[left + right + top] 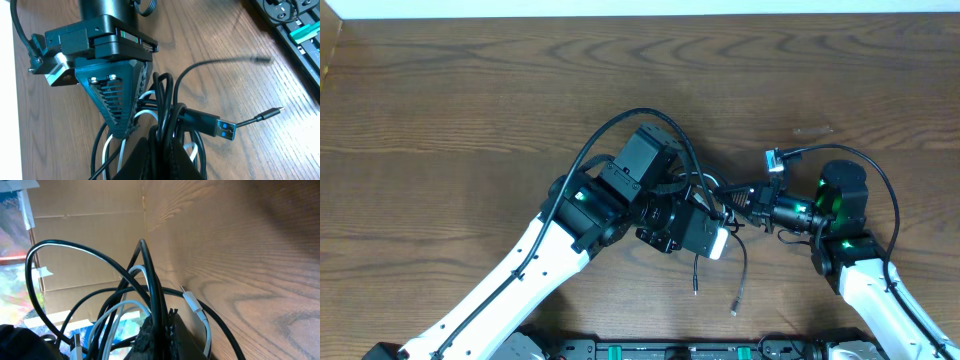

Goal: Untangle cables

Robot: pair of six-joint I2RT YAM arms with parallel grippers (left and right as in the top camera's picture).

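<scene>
The cables (712, 196) form a tangle of thin black cords and a white cord between my two grippers at mid-table. My left gripper (162, 139) is shut on a bunch of black cords, with white loops (111, 145) beside it. A blue-tipped USB plug (225, 129) sticks out to the right. My right gripper (164, 321) is shut on a black cord that rises straight from its jaws. A white plug end (192, 303) lies beside it. From overhead, the left gripper (705, 215) and right gripper (732, 197) nearly touch. Two loose black ends (735, 300) trail toward the front edge.
The right gripper's ribbed finger (117, 102) stands just beyond the left jaws in the left wrist view. Thick black arm cables (620, 125) arc over both arms. A black rail (670, 350) runs along the front edge. Bare wooden table (470, 100) spreads left and back.
</scene>
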